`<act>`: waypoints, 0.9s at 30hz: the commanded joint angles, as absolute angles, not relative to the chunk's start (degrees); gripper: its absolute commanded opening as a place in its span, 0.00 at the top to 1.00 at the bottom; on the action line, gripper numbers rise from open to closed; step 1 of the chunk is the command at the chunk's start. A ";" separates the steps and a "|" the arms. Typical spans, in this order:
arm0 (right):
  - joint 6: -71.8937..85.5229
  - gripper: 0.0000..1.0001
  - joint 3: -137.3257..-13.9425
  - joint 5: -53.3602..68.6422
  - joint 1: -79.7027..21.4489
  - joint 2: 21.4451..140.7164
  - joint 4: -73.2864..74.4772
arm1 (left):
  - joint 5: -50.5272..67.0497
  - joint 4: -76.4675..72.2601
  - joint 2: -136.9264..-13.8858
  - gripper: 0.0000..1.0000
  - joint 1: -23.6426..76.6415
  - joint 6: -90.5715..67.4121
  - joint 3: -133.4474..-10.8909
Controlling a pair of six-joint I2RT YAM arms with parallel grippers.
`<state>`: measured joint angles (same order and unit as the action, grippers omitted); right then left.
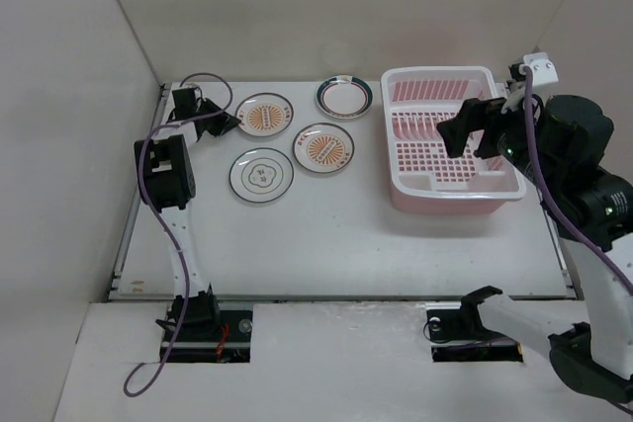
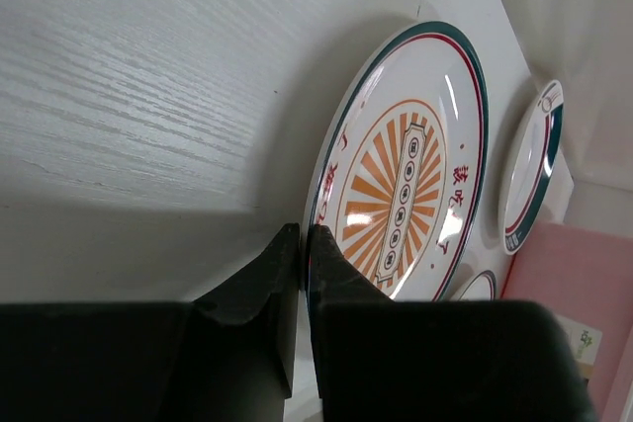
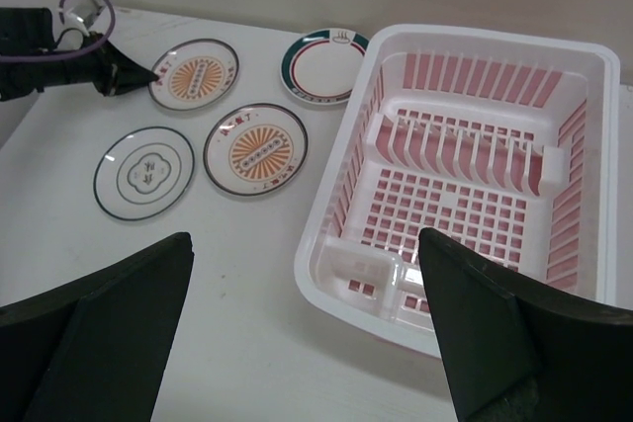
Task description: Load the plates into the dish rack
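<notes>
My left claw [image 2: 304,244] is pinched shut on the left rim of the far orange sunburst plate [image 2: 396,185], which is white with a thin dark edge, on the counter [image 1: 346,234]. Its twin [image 1: 323,147], the ringed plate [image 1: 261,175] and the teal-rimmed plate [image 1: 344,96] lie close by. My right claw [image 1: 473,140] hangs wide above the pink-and-white dish rack [image 1: 435,74].

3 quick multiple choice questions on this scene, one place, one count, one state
1. The round white plate with dark teal rim lies: A on the table, left of the pale pink-and-white plastic dish rack; B inside the rack; C off the table.
2. White plates with orange patterned centres: A one; B two; C three.
3. The left gripper is: A open; B shut on nothing; C shut on an orange-centred plate's rim.
Answers: A, beside the rack; B, two show; C, jaws pinch the rim.
</notes>
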<state>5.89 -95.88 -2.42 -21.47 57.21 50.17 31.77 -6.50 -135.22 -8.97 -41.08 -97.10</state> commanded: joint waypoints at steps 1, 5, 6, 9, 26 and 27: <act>6.50 0.00 -95.72 -3.25 -22.49 58.71 49.92 | 28.39 -0.97 -134.57 1.00 -8.79 -38.94 -99.32; 4.06 0.00 -92.11 -3.25 -24.68 61.86 47.47 | 28.39 1.22 -129.75 1.00 -8.27 -38.94 -102.65; 4.04 0.00 -92.11 -3.25 -25.74 61.87 47.46 | 28.39 2.45 -128.60 1.00 -8.26 -38.94 -102.66; 0.36 0.00 -89.48 -13.50 -33.44 65.03 42.47 | 27.86 8.50 -125.34 1.00 -8.26 -40.60 -105.19; -30.22 0.05 -98.16 -11.33 -50.09 93.94 17.23 | 29.09 33.66 -98.03 1.00 -4.83 -48.86 -98.19; -31.10 0.05 -100.44 -11.34 -50.10 95.35 17.23 | 29.09 34.79 -96.87 1.00 -4.31 -49.48 -97.48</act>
